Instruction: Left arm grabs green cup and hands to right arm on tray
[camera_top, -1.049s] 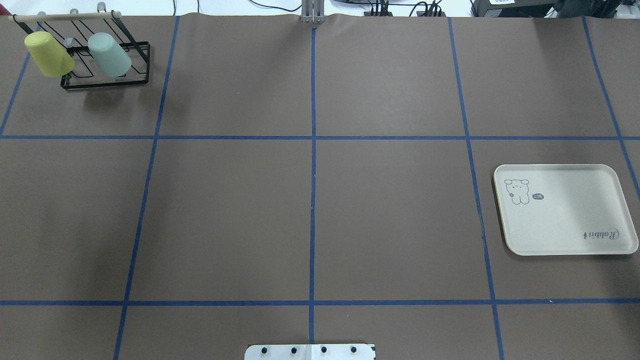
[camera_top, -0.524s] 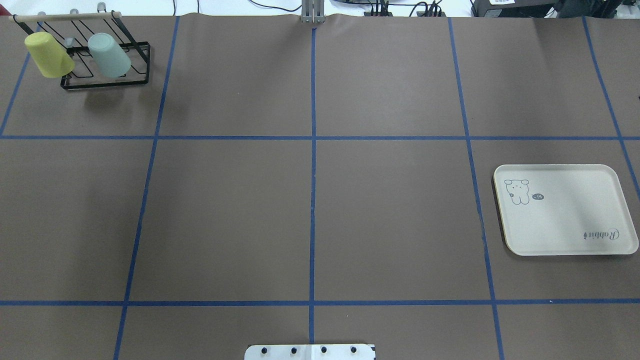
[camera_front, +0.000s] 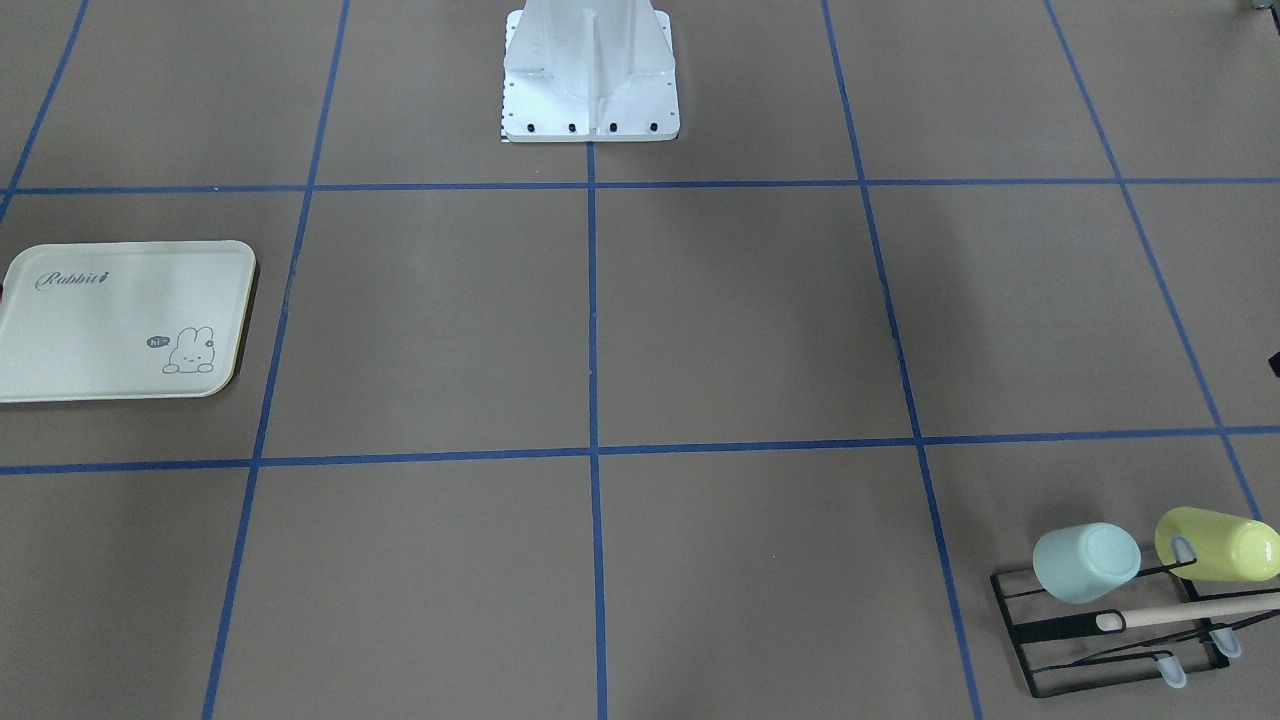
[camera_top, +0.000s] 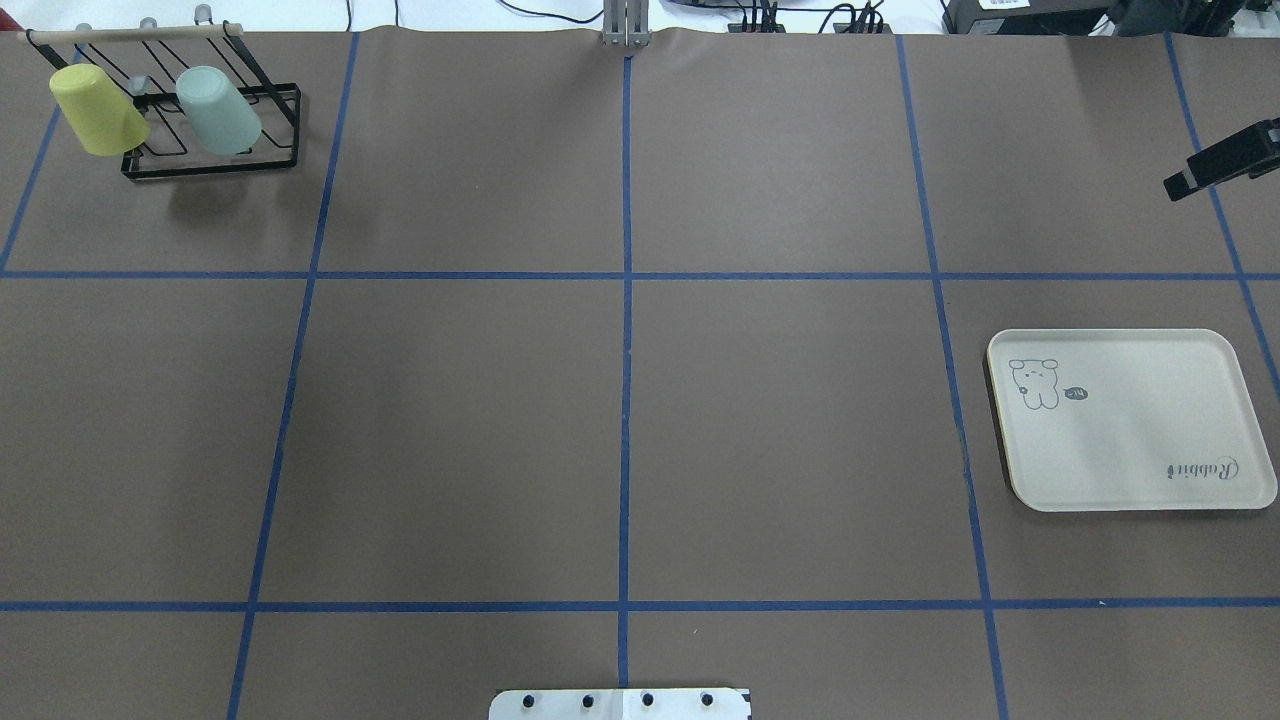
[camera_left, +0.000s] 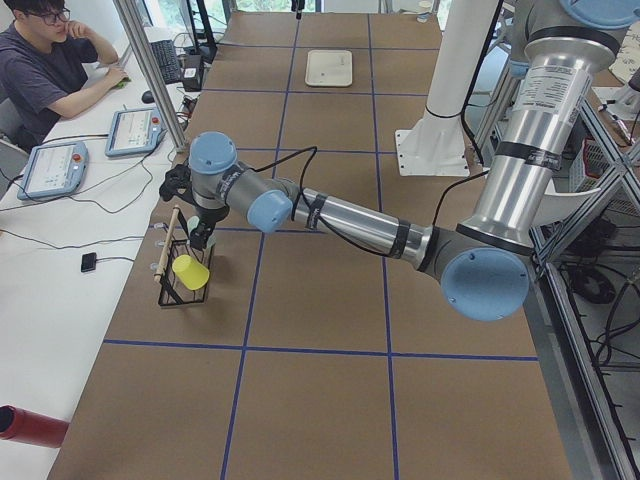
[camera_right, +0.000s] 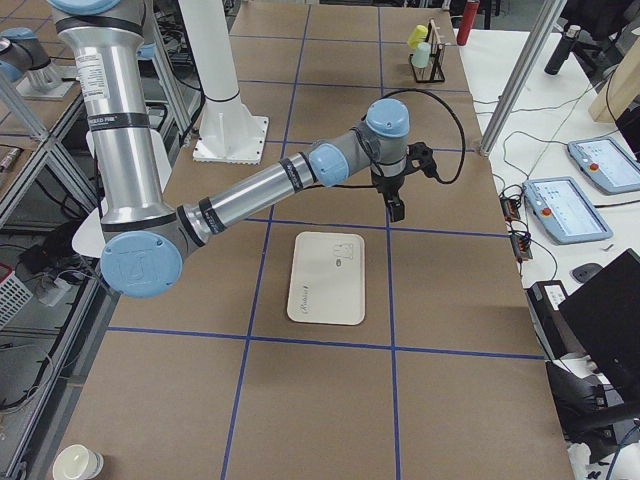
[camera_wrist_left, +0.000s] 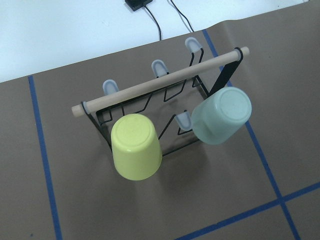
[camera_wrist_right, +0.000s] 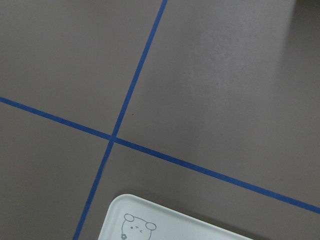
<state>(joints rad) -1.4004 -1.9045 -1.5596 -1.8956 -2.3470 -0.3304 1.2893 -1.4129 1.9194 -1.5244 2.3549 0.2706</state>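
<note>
The green cup is pale mint and hangs upside down and tilted on the black wire rack at the table's far left; it shows clearly in the left wrist view. The cream tray with its rabbit drawing lies bare at the right. My left gripper hovers above the rack; it is open. My right gripper hangs over the table just beyond the tray, and a black part of it shows at the overhead view's right edge; the gripper is open.
A yellow-green cup hangs on the same rack, left of the mint one. The white robot base stands at the near middle edge. An operator sits beyond the table's far edge, toward its right end.
A black part of my right gripper has come into the overhead view at its right edge. The cups, the rack and the tray have not moved.
</note>
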